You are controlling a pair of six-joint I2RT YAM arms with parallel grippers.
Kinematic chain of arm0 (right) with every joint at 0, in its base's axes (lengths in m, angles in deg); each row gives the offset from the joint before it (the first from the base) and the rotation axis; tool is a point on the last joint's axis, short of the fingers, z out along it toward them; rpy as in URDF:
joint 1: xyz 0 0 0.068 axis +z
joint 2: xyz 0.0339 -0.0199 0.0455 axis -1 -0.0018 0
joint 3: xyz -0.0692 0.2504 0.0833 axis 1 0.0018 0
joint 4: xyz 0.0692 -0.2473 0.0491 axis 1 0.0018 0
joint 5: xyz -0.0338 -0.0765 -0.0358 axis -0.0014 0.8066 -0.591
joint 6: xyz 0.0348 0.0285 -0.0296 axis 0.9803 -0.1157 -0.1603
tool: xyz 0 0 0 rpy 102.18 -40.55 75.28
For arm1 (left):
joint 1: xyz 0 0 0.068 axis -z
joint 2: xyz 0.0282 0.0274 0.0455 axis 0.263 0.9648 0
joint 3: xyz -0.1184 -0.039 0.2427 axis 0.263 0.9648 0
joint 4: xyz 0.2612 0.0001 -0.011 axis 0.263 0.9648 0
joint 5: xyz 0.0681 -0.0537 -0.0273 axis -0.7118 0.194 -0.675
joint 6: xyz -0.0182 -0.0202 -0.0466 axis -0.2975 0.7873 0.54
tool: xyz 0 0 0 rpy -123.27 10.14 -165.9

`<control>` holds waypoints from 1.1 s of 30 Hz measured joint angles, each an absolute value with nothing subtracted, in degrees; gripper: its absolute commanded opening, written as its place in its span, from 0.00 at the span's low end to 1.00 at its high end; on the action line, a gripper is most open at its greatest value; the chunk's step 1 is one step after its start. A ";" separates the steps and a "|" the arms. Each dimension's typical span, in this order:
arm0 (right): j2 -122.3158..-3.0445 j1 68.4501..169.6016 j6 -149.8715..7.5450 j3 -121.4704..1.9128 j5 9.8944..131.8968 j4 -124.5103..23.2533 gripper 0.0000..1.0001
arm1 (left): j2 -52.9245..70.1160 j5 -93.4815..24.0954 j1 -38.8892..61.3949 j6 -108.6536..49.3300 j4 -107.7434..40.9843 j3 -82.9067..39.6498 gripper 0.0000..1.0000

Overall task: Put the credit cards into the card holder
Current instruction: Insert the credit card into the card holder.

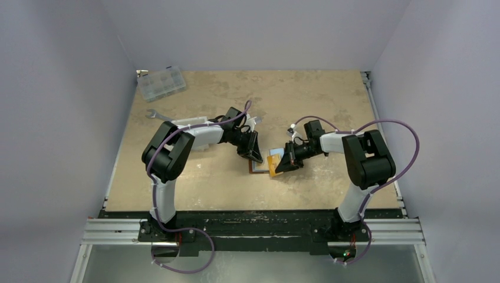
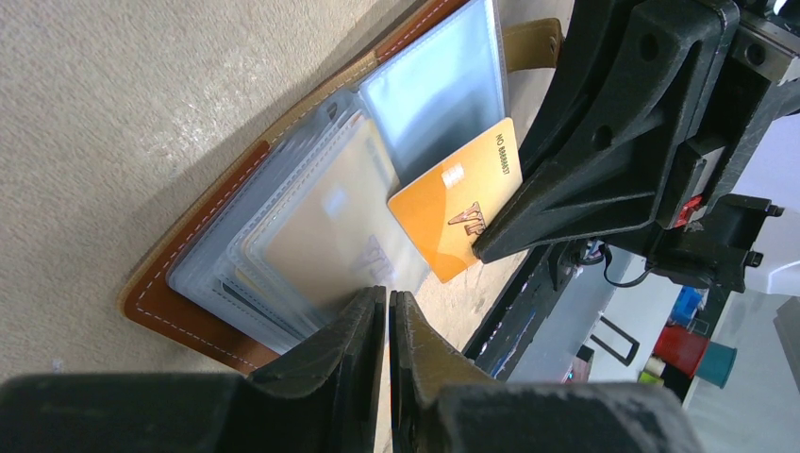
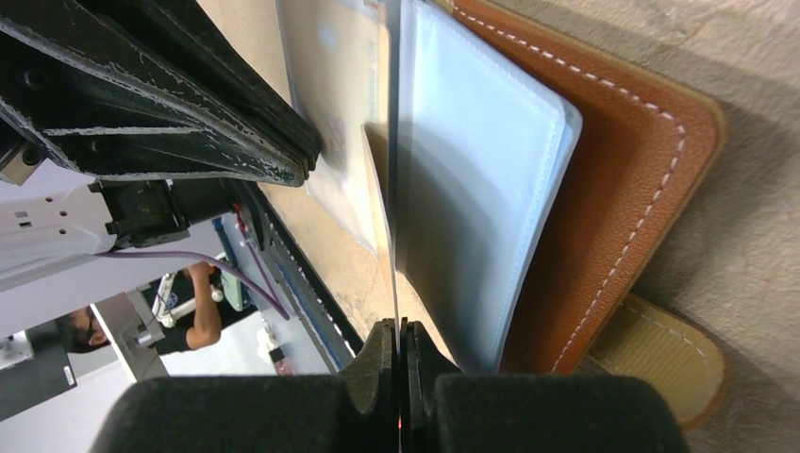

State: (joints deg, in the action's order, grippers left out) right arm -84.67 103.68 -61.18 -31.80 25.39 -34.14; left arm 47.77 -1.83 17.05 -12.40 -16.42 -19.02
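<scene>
Two grippers are working close together over the card holder (image 2: pixel 179 307), which is lying opened flat on the table (image 2: pixel 113 113) between the arms, leather side down and its clear sleeves (image 2: pixel 311 226) facing up. The right gripper (image 3: pixel 398 330) is clamping an orange card (image 2: pixel 453 203) by one end, fingers fully closed on it, so that the free end is reaching toward the fold of the holder. In the right wrist view the card is showing only as a thin edge, which suggests it is being held on a slant to slide under a sleeve's lip rather than land flat on top. The left gripper (image 2: pixel 388 316) is sitting at the outer edge of the fanned sleeves with its fingers drawn almost together. It is seemingly pinching one leaf, both to lift a pocket open and to stop the holder sliding, though the contact itself is hidden behind the fingertips. The card's leading edge is meeting the sleeves near the fold. Most of it is showing outside, and whether it is entering a pocket I cannot tell. Beyond the leather edge, the strap tab (image 3: pixel 660 349) is lying flat, out of the way.
</scene>
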 measured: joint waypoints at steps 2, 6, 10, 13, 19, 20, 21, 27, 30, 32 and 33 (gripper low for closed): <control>-84.64 103.33 -61.16 -31.78 25.61 -34.06 0.00 | 47.77 -1.87 17.05 -12.42 -16.36 -19.08 0.14; -83.66 102.70 -61.20 -31.48 26.72 -33.68 0.00 | 47.77 -1.98 17.05 -12.44 -16.27 -19.13 0.13; -82.76 102.37 -61.36 -30.54 28.41 -33.66 0.00 | 47.77 -2.05 17.07 -12.60 -16.07 -19.24 0.13; -82.65 102.37 -61.40 -30.03 28.54 -33.44 0.00 | 47.77 -2.11 17.09 -12.99 -15.88 -19.35 0.13; -79.11 102.37 -61.25 -29.64 29.50 -33.22 0.00 | 47.77 -2.18 17.13 -13.34 -15.79 -19.39 0.13; -77.56 102.37 -61.05 -29.60 29.61 -33.22 0.00 | 47.77 -2.18 17.13 -13.36 -15.77 -19.39 0.13; -75.92 102.37 -60.85 -29.62 29.43 -33.42 0.00 | 47.77 -2.18 17.13 -13.36 -15.79 -19.37 0.13; -76.45 102.37 -59.32 -29.66 27.97 -34.06 0.00 | 47.77 -2.25 17.13 -13.41 -15.77 -19.37 0.13; -78.02 102.67 -58.16 -29.66 26.57 -34.40 0.00 | 47.77 -2.25 17.13 -13.43 -15.81 -19.33 0.12; -78.87 103.02 -57.62 -29.68 26.07 -34.62 0.00 | 47.77 -2.25 17.13 -13.43 -15.81 -19.33 0.12; -79.25 103.11 -57.42 -29.68 25.98 -34.65 0.00 | 47.77 -2.25 17.13 -13.41 -15.81 -19.33 0.12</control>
